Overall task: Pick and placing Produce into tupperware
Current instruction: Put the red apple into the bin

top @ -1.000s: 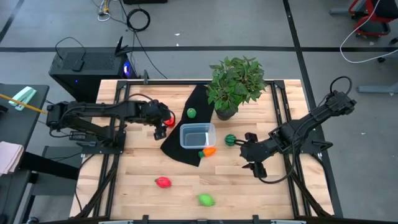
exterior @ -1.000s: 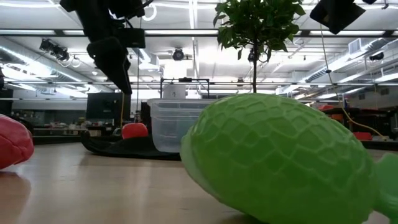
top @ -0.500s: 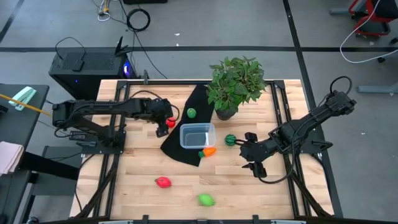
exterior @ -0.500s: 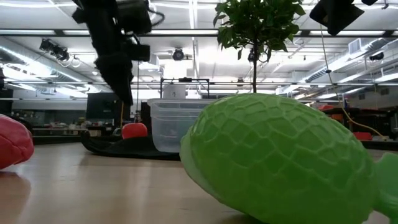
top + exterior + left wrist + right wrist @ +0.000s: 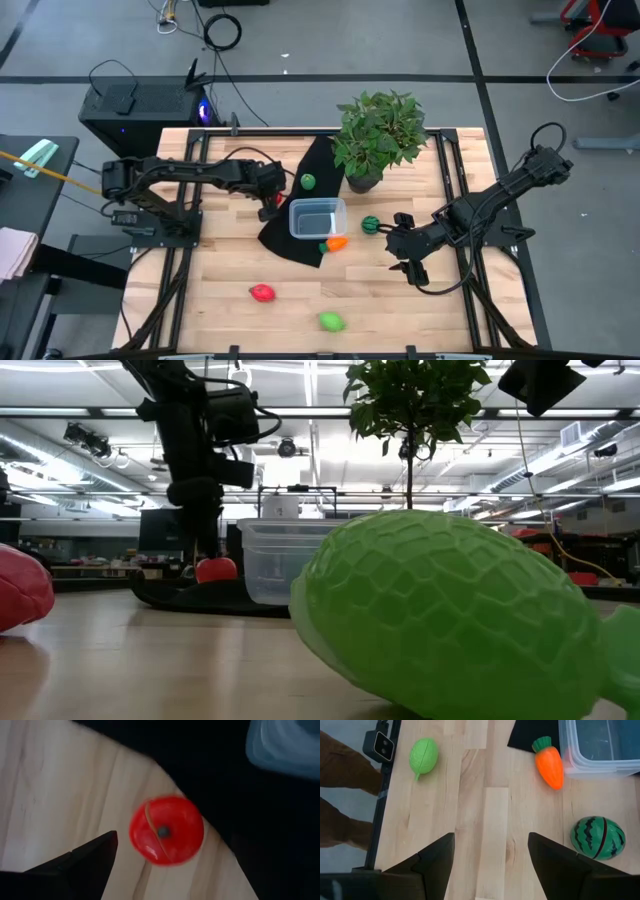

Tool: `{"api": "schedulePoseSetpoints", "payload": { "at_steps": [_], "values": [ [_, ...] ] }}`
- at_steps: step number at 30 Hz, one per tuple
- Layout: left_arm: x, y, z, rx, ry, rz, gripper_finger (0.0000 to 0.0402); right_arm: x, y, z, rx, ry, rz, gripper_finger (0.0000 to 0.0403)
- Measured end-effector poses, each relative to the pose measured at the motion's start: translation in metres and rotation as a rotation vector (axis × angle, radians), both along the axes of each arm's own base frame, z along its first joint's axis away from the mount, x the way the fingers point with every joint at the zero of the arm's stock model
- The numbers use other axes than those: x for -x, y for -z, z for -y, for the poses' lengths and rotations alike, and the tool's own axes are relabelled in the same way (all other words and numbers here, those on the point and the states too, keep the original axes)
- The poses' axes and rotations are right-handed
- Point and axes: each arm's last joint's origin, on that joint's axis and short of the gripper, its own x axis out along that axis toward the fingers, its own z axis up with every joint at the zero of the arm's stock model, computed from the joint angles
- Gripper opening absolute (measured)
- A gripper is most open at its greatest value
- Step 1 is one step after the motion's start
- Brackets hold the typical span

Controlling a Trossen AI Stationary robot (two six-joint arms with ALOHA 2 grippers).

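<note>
Left gripper (image 5: 266, 203) shifted in over round red toy tomato (image 5: 166, 830), right beneath it; fingers wide open, grab looks next.

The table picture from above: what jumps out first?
The big leafy plant at the table's far edge stands out most, beside a clear box resting on a black cloth. Bright toy fruits dot the wood, and the left gripper hangs over a red tomato at the cloth's edge.
</note>
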Motion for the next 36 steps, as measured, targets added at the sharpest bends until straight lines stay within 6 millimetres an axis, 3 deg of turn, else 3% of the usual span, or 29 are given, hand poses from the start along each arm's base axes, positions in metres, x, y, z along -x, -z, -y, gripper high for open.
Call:
{"api": "schedulePoseSetpoints", "payload": {
  "at_steps": [14, 36],
  "values": [
    [0.001, 0.005, -0.014, 0.054, -0.036, 0.003, 0.04, -0.002, -0.002, -0.001, -0.016, -0.003, 0.024, 0.0258],
    [-0.009, 0.029, -0.016, 0.131, -0.044, -0.019, 0.04, -0.002, -0.002, -0.002, -0.019, -0.003, 0.029, 0.0255]
  ]
}}
